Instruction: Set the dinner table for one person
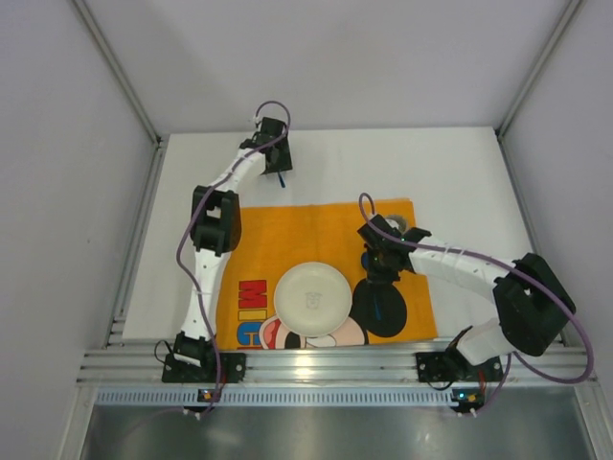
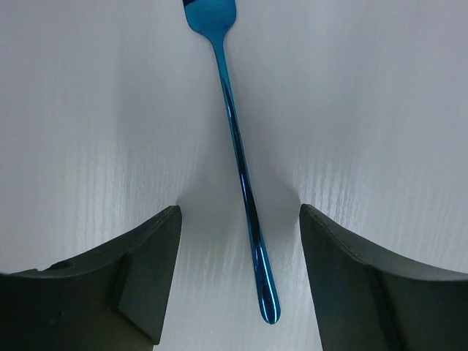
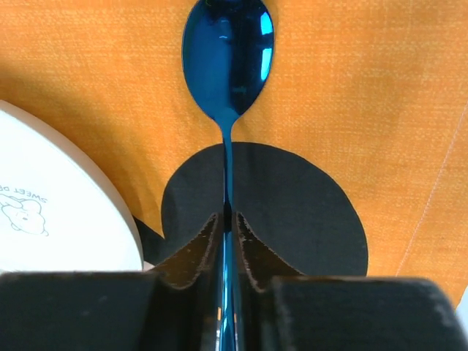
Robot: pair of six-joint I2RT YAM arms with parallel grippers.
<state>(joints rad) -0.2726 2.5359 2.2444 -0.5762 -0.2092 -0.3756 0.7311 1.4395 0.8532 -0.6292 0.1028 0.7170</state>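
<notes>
A blue fork [image 2: 232, 124] lies on the white dinner table [image 1: 460, 182] at the back, beyond the mat, and shows as a blue sliver [image 1: 281, 178] from above. My left gripper [image 2: 240, 252] stands open there, one finger on each side of the fork's handle, touching neither side. My right gripper [image 3: 228, 223] is shut on the handle of a blue spoon [image 3: 228, 58], low over the black ear printed on the orange mat [image 3: 351, 88]. From above, the right gripper [image 1: 381, 286] is just right of the white plate [image 1: 311, 299].
The orange Mickey Mouse mat [image 1: 287, 230] covers the near middle of the table, with the plate on it. A small grey round object [image 1: 404, 226] sits at the mat's far right corner, behind the right wrist. A ribbed aluminium rail [image 1: 326, 364] runs along the near edge.
</notes>
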